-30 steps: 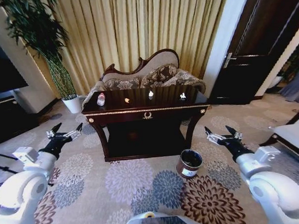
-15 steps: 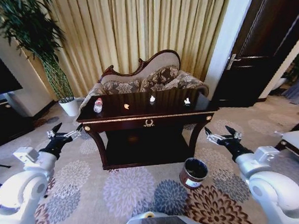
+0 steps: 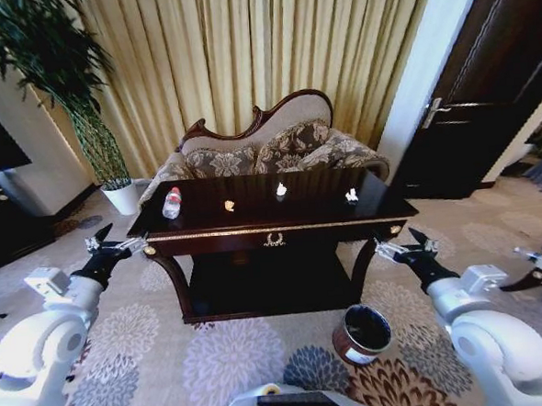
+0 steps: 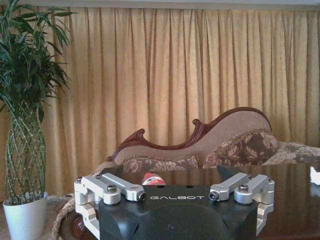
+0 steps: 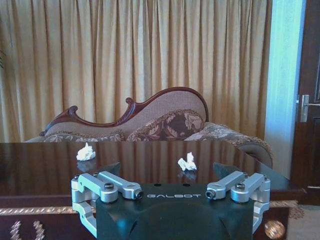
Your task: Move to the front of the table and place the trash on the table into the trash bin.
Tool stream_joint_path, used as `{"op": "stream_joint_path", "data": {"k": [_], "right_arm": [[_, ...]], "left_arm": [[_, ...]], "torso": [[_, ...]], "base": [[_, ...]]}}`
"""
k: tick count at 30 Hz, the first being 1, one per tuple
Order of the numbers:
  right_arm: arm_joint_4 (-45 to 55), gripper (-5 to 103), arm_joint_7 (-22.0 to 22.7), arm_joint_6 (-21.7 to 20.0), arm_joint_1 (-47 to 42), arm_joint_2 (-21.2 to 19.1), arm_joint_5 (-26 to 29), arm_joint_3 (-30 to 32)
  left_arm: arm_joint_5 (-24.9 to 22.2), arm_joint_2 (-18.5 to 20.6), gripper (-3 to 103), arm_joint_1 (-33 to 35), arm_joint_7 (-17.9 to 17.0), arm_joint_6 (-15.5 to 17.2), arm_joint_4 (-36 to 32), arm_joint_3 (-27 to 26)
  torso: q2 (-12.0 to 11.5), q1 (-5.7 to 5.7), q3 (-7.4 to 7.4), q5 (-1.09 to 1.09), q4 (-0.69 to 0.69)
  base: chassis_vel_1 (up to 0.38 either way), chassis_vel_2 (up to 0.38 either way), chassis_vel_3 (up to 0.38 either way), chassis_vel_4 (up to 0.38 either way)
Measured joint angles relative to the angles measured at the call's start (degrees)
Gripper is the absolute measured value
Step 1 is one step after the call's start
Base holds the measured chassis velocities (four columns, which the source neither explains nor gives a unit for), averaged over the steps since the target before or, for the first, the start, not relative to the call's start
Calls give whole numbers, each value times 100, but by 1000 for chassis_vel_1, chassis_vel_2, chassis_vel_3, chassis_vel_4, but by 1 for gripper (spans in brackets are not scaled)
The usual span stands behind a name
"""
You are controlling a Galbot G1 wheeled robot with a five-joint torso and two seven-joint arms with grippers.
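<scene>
The dark glossy table [image 3: 273,229] with gold trim stands straight ahead. On its top lie a clear bottle [image 3: 172,203] with a red cap at the left, an orange scrap [image 3: 230,205], and two white scraps [image 3: 280,190] [image 3: 352,196]. The round dark trash bin [image 3: 363,334] sits on the carpet by the table's front right leg. My left gripper [image 3: 117,242] hovers open off the table's left corner, with the bottle's red cap [image 4: 150,178] just past it. My right gripper [image 3: 400,244] hangs open near the right corner, facing both white scraps [image 5: 85,152] [image 5: 188,162].
A carved sofa [image 3: 277,143] with cushions stands behind the table against gold curtains. A tall plant in a white pot [image 3: 123,197] is at the back left, beside a black cabinet [image 3: 6,233]. A dark door [image 3: 485,89] is at the right. Floral carpet lies before the table.
The whole picture has shifted: the camera has come closer to the table, which now looks larger, and the bin sits lower in view. Both arms hold the same open pose.
</scene>
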Motion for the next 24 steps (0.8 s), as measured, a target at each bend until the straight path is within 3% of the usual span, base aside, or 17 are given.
{"op": "stream_joint_path", "data": {"k": [15, 21, 24], "right_arm": [[29, 100, 18, 68, 2, -11, -25, -46], [43, 100, 340, 193, 100, -61, -103, -238], [41, 100, 720, 123, 307, -197, -29, -370]], "left_arm": [[-8, -25, 100, 54, 5, -14, -38, -50], [-18, -42, 100, 56, 5, -20, -58, -56], [-30, -44, 100, 58, -24, -22, -93, -87]], "torso": [[0, 1, 0, -1, 0], [-1, 4, 1, -1, -1], [-1, 3, 1, -1, 0]], "base": [[-184, 171, 176, -172], [-132, 110, 101, -113], [-16, 20, 18, -6]]}}
